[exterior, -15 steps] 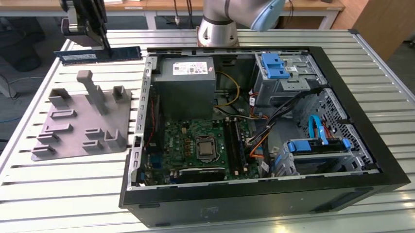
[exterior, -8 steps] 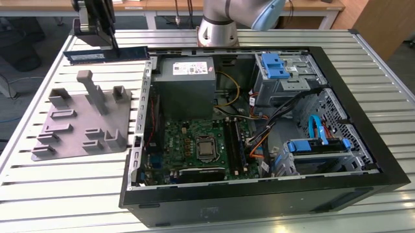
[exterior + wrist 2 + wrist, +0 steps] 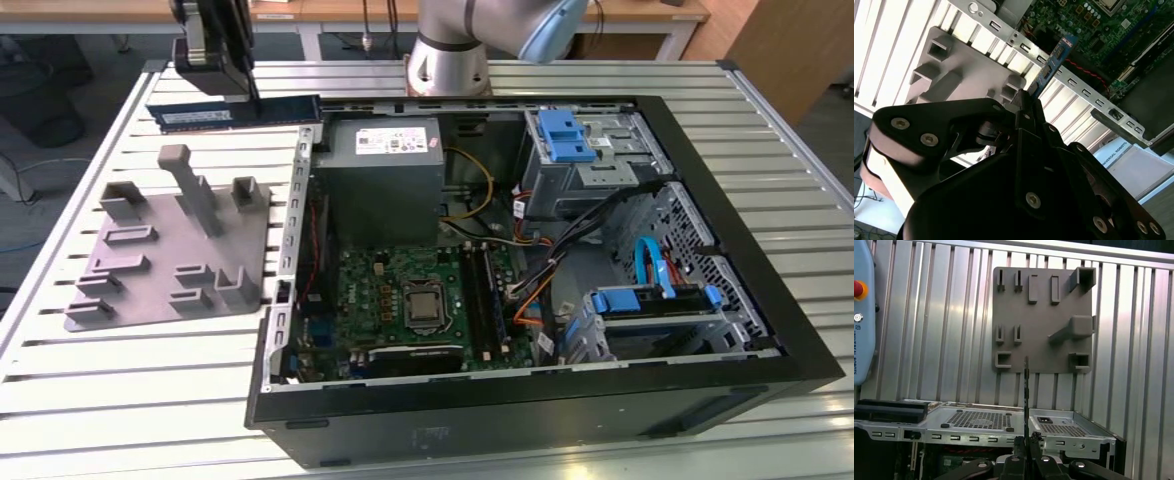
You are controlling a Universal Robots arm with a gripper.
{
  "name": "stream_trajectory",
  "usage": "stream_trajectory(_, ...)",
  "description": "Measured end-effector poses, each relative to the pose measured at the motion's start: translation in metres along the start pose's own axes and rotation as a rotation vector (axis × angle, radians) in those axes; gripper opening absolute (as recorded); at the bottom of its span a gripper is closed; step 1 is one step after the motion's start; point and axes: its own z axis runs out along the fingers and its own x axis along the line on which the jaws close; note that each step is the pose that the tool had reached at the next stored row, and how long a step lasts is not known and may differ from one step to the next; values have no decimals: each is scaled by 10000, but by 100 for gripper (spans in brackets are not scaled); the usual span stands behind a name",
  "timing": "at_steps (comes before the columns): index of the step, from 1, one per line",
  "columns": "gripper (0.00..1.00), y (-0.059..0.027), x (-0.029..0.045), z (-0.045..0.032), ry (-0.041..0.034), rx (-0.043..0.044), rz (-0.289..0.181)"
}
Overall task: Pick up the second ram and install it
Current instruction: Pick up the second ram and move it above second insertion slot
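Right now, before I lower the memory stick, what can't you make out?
Exterior view: the black hand is cut by the top edge and covers part of the thin blue-green ram strip it grips.
First wrist view: the strip is edge-on, so chips and notch are hidden.
Exterior view: long black motherboard slots; latch positions too small to tell.

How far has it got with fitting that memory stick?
Pickup looks done: the pincer is shut on the second ram, lifted clear of the grey holder tray. Left to do: the strip hangs in the air, not yet seated in the motherboard slots.
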Motion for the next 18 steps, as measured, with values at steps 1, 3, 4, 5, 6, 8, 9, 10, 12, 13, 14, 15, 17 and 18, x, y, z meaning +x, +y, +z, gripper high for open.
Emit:
stream_trajectory(1, 14, -17, 1, -1, 1, -1, 0)
stream_trajectory(3, 14, -55, 4, -1, 0, -1, 0)
stream_trajectory(4, 14, -73, 5, -2, 1, -1, -1)
stream_trajectory(5, 14, -91, 6, -2, 0, -1, -1)
stream_trajectory(6, 14, -108, 8, -2, 0, -1, -1)
stream_trajectory(8, 14, -144, 10, -3, 0, -1, 0)
stream_trajectory(9, 14, -162, 11, -3, 0, -1, 0)
stream_trajectory(10, 14, -180, 13, -4, 0, -1, -1)
stream_trajectory(12, 14, -215, 15, -4, 0, -1, 0)
stream_trajectory(13, 14, -234, 16, -5, 0, -1, 0)
stream_trajectory(14, 14, -252, 17, -6, 1, -2, -1)
stream_trajectory(15, 14, -273, 19, -6, 1, -2, 0)
stream_trajectory(17, 14, -310, 21, -7, 0, -2, 0)
stream_trajectory(18, 14, -329, 23, -7, 0, -2, 0)
